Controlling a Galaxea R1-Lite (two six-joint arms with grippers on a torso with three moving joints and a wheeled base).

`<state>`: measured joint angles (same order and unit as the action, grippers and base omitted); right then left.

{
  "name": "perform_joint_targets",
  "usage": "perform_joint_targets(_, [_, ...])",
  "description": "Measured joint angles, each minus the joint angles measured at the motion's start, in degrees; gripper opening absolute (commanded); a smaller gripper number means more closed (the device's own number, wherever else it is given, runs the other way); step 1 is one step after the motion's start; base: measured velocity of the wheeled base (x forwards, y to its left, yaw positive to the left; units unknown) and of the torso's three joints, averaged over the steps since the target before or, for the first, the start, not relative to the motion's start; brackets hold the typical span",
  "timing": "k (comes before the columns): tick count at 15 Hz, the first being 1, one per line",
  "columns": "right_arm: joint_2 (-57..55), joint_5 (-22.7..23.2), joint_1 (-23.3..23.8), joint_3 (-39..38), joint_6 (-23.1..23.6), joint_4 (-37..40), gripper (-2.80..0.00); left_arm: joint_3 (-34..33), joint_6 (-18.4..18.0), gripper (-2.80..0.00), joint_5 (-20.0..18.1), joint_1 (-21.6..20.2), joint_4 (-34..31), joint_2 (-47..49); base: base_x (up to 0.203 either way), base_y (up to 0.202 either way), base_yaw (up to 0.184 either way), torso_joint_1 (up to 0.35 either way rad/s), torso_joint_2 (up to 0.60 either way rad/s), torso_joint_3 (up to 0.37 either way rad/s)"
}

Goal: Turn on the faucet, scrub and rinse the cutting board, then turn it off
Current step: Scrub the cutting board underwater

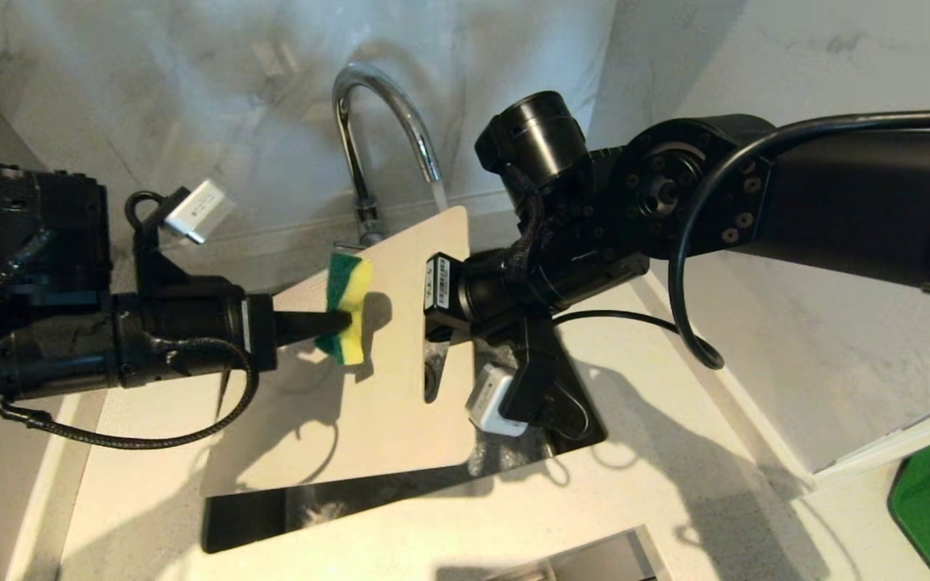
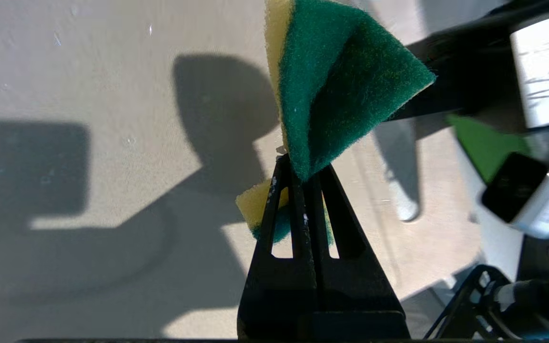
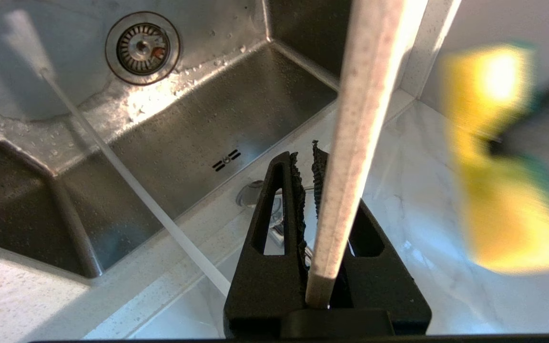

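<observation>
A: Tap on yet?
B: Yep, faucet (image 1: pixel 376 121) running. Right gripper (image 1: pixel 433 300) clamps the cutting board (image 1: pixel 368 387) over the sink (image 3: pixel 169 119); left gripper (image 1: pixel 340 323) pinches a sponge (image 1: pixel 345 307) clear of it. Scrubbing, rinsing, shutoff left.

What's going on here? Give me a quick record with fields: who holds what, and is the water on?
left end effector: shut on sponge, clear of board face
right end effector: shut on board edge, holding it tilted over sink
faucet: running, stream falling into sink
sponge: yellow with green scrub side, folded in grip
</observation>
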<state>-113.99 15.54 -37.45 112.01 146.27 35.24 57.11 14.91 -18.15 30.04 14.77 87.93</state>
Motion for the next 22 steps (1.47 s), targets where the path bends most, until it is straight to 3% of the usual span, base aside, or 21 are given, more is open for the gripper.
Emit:
perform_joint_targets(5, [0.16,-0.06,-0.09,0.17,0.0,0.11,-2.8,0.81,-0.13,-2.8,0.1,-1.3,-0.55,4.04,0.0,0.0,0.0,0.0,0.0,0.0])
perform_joint_targets(8, [0.16,-0.11,-0.06,0.15,0.0,0.12,-2.8,4.05,0.72,-2.8,0.51,-1.6,-4.24,5.89,0.0,0.0,0.0,0.0,0.0,0.0])
perform_joint_targets(16, [0.16,0.05,-0.06,-0.21,0.02,0.0,-2.8,20.95,15.56,-2.8,0.6,-2.53,-18.14,8.87,0.0,0.0,0.0,0.0,0.0,0.0])
perform_joint_targets(22, [0.16,-0.02,-0.09,-0.12,0.02,0.0,-2.8,23.45,16.76,-2.8,0.55,-3.44,-21.08,11.57,0.0,0.0,0.0,0.0,0.0,0.0])
